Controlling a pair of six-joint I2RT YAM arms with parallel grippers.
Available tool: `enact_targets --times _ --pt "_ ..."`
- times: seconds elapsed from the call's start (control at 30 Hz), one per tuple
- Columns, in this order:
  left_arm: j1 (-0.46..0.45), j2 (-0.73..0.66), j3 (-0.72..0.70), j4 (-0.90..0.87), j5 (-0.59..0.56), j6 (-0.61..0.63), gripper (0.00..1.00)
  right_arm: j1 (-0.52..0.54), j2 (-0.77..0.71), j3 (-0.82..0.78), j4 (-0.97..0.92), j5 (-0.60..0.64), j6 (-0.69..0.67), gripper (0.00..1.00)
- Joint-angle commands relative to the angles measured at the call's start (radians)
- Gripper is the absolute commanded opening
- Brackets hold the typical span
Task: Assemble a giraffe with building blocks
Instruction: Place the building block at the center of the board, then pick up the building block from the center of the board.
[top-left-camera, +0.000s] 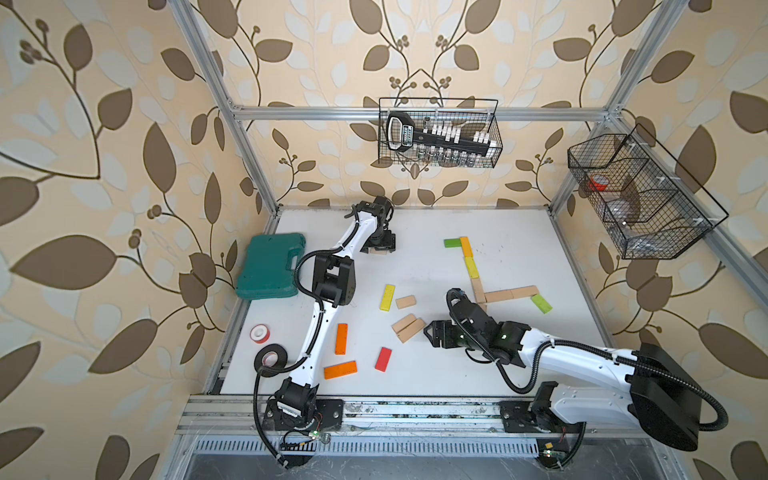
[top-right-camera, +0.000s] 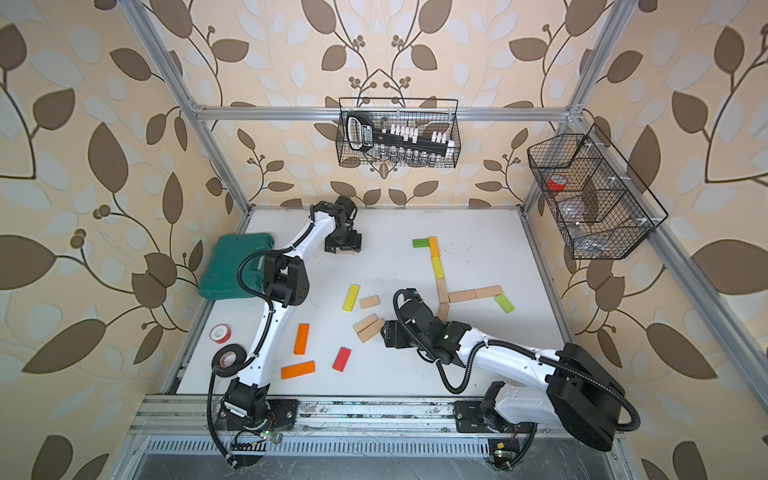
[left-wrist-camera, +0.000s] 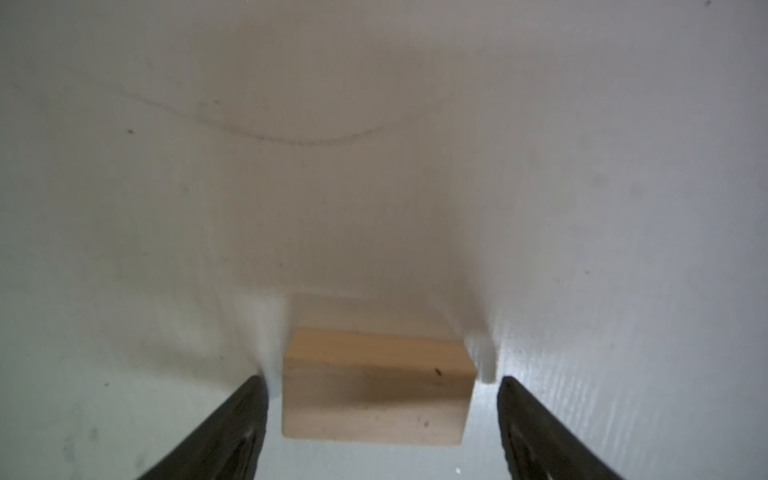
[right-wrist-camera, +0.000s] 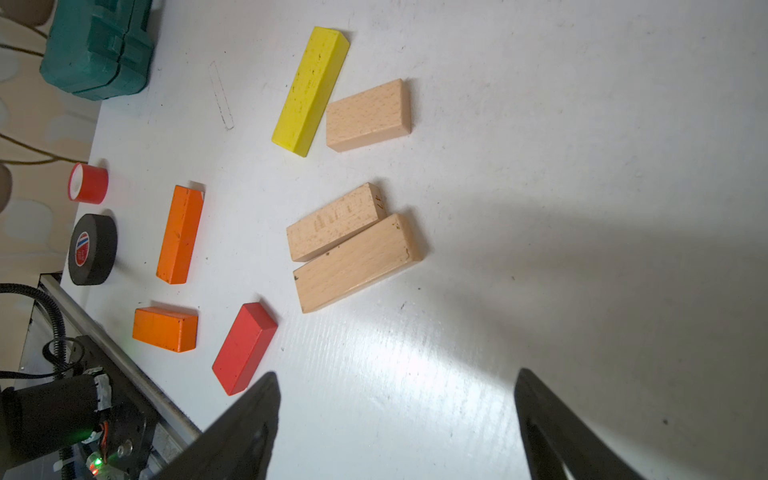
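**Top views.** Landmark: green case (top-left-camera: 270, 266), at one side of the white tabletop (top-left-camera: 419, 266).
- Left gripper (top-left-camera: 379, 246): just beyond the case, low over a single beige block (top-right-camera: 345, 252).
- Part-built giraffe (top-left-camera: 478, 286): building blocks laid flat in a branching shape, green, orange, yellow and beige. It lies well apart from the case, across the tabletop.
- Right gripper (top-left-camera: 428, 332): between case and giraffe, just beside a beige pair (top-left-camera: 409, 328). Its arm lies over the giraffe's near end and hides part of a block there.
- Loose stock between case and giraffe: yellow block (top-left-camera: 387, 297), short beige block (top-left-camera: 405, 302), two orange blocks (top-left-camera: 341, 338), red block (top-left-camera: 383, 359).
- Not stock: red tape roll (top-left-camera: 260, 333) and black tape roll (top-left-camera: 272, 356) near the case; wire baskets (top-left-camera: 440, 133) on the walls.

**Left wrist.** The jaws stand wide, one on each side of the single beige block (left-wrist-camera: 376, 395), with a gap showing at both. Nothing is held; the block lies flat on the tabletop.

**Right wrist.** The jaws are wide and empty over bare tabletop. The beige pair (right-wrist-camera: 353, 249) lies ahead, its two blocks touching along one long side. The case sits at the view's edge.

**Hazards, as judged.**
- A sideways move of the left arm at this height would drag or spin the straddled block, since the gaps are slim.
- Closing off-centre would skew the block in the grip.
- That block is a short way from the giraffe, so it needs a carry across bare tabletop.
- Lifting one of the touching pair may shift the other.
- A swing of the right arm could push the laid giraffe blocks beneath it out of line.
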Motion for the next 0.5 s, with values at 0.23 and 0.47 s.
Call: enact_targets --times 0.23,0.47 --pt "0.0 -0.472 -0.242 0.082 0.007 -0.026 0.88 0.018 -0.046 0.072 -0.047 0.068 -0.014 0.83" --pt "-0.024 -0.875 -0.799 0.176 0.031 -0.021 0.86 0.134 -0.082 0.058 -0.012 0.236 -0.061 0.8"
